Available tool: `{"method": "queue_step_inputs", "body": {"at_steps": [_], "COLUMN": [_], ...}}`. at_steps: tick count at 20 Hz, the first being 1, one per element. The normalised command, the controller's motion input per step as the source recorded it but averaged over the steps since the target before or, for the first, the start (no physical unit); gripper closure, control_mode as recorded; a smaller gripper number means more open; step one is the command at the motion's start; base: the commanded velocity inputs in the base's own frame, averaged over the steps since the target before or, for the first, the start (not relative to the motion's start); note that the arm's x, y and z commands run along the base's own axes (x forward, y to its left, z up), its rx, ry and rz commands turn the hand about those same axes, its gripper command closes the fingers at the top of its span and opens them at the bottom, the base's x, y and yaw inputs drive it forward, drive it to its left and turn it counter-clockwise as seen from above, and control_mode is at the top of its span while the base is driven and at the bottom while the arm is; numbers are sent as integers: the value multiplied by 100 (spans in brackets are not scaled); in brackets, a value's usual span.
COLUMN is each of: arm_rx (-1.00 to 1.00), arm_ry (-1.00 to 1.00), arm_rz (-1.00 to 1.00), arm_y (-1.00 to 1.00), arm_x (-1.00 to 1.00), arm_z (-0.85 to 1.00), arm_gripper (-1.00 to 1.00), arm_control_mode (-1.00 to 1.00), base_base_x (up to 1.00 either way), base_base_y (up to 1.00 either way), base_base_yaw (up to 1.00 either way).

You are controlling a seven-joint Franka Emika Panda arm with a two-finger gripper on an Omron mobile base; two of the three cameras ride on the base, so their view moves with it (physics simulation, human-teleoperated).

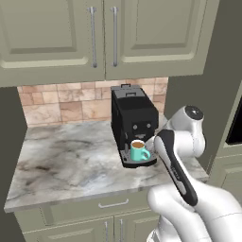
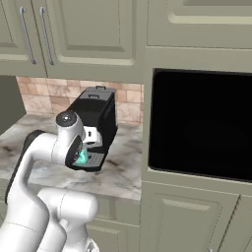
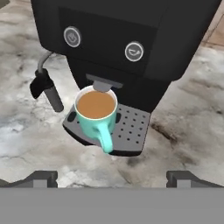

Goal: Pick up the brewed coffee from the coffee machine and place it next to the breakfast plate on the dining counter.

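Note:
The brewed coffee, a teal-green mug of light brown coffee, stands on the grey drip tray of the black coffee machine, under its spout. The mug's handle points toward my hand. My gripper is open, its two fingertips spread wide, a short way in front of the mug and touching nothing. From the left base view the mug sits just left of my wrist; in the right base view the mug peeks out from behind my arm. The breakfast plate and the dining counter are out of view.
The machine stands on a marble cabinet counter backed by brick tile. A steam wand hangs at the machine's left. Olive wall cabinets hang above, and a dark built-in oven is to the right.

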Motion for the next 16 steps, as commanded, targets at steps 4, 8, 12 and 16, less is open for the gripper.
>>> {"method": "queue_step_inputs", "body": {"at_steps": [4,8,12,16], "arm_rx": [-2,0,0,0], "arm_ry": [0,0,0,0], "arm_rz": [10,8,7,5], "arm_y": [0,0,0,0], "arm_x": [1,10,14,18], "arm_z": [-56,-36,-30,-29], "arm_gripper": [-100,-100,-100,-100], "arm_control_mode": [-100,-100,-100,-100], "base_base_x": [0,0,0,0], "base_base_y": [0,0,0,0], "base_base_yaw": [0,0,0,0]}}
